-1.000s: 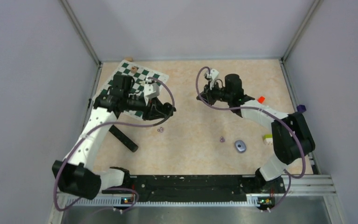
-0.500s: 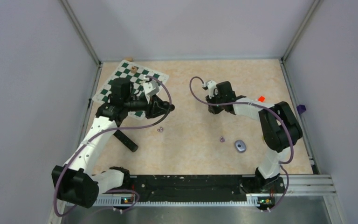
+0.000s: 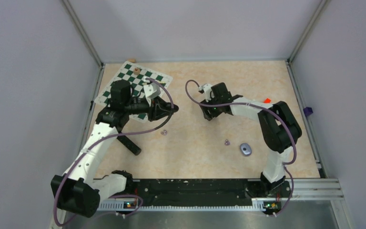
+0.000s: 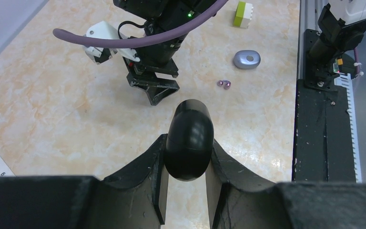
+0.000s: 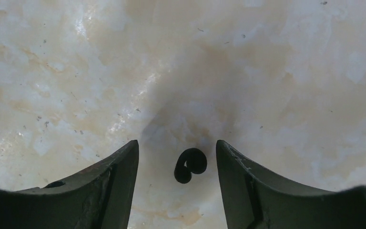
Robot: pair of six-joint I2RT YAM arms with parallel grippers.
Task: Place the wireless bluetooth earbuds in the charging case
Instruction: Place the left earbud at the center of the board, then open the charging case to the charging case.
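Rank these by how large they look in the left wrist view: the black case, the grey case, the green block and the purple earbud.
1. black case, but it is nearest the camera
2. grey case
3. green block, farther away, so unsure against the grey case
4. purple earbud

Bare worktop [image 3: 190, 143] lies between my left gripper [image 3: 174, 109] and right gripper [image 3: 209, 117]. A black bar [image 3: 126, 141] flanks my left arm [image 3: 93, 143]; a grey case [image 3: 246, 149] sits beside my right arm [image 3: 279, 129].
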